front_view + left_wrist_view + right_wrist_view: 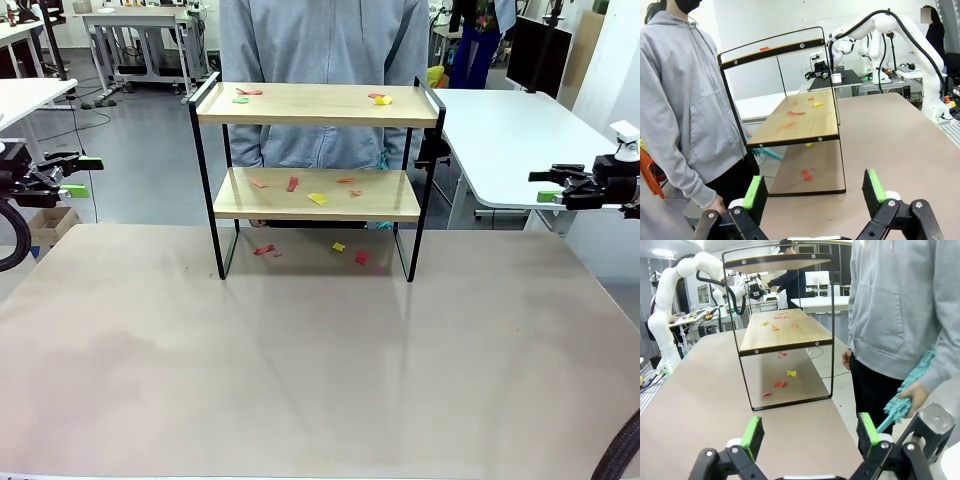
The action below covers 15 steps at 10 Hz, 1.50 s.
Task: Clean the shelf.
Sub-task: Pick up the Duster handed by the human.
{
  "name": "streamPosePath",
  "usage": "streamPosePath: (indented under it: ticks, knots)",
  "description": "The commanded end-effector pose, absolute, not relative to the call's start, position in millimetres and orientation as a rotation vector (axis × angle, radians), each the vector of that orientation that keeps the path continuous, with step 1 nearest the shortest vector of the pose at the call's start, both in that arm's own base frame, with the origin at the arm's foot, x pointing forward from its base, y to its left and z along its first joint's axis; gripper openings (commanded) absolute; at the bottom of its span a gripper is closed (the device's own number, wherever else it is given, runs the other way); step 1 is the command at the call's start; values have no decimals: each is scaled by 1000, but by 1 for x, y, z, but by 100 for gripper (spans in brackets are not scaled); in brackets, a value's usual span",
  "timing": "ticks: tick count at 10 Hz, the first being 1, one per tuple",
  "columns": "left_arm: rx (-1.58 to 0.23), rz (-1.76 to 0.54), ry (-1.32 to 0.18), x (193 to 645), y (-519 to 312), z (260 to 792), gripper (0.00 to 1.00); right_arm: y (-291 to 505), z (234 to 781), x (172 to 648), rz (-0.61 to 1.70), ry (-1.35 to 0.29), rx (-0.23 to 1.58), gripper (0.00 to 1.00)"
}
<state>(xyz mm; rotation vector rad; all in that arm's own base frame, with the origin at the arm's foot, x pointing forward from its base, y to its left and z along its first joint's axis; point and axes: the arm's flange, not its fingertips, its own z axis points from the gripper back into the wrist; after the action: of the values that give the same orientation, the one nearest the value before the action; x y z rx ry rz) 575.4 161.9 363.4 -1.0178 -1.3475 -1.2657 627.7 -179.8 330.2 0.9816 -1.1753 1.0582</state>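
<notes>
The shelf (pixel 316 105) stands at the far middle of the table, a black frame with two light wood boards. Red, yellow and green scraps lie on its top board, on its lower board (pixel 316 195) and on the table under it. My left gripper (pixel 82 176) hangs open at the left edge, well clear of the shelf (pixel 790 120). My right gripper (pixel 545 186) hangs open at the right edge, equally far from the shelf (pixel 785 335). In the wrist views, the left gripper (pixel 815 192) and the right gripper (pixel 810 435) hold nothing between their green pads.
A person in a grey hoodie (pixel 320 50) stands behind the shelf and holds a teal duster (pixel 902 395) in one hand. The beige table (pixel 310 370) stretches bare in front of the shelf. White tables (pixel 520 130) stand at the back right.
</notes>
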Motion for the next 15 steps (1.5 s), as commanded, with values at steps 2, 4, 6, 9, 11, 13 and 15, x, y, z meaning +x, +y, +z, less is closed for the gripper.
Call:
streamPosePath:
  ticks: [2,4,6,9,11,13,15]
  knots:
    - [-1009,-1269,-1346,574,159,364,100,-178,331,627,1065,-1183,974,100]
    - [-1009,-1269,-1346,574,159,364,100,-178,331,627,1065,-1183,974,100]
    - [-1009,-1269,-1346,574,159,364,100,-178,331,627,1065,-1183,974,100]
    - [-1009,-1269,-1346,574,159,364,100,-178,331,627,1065,-1183,974,100]
    - [-1009,-1269,-1346,574,159,364,100,-178,331,627,1065,-1183,974,100]
    - [-1009,-1269,-1346,574,159,364,100,-178,331,627,1065,-1183,974,100]
    - [-1009,-1269,-1346,574,159,364,100,-178,331,627,1065,-1183,974,100]
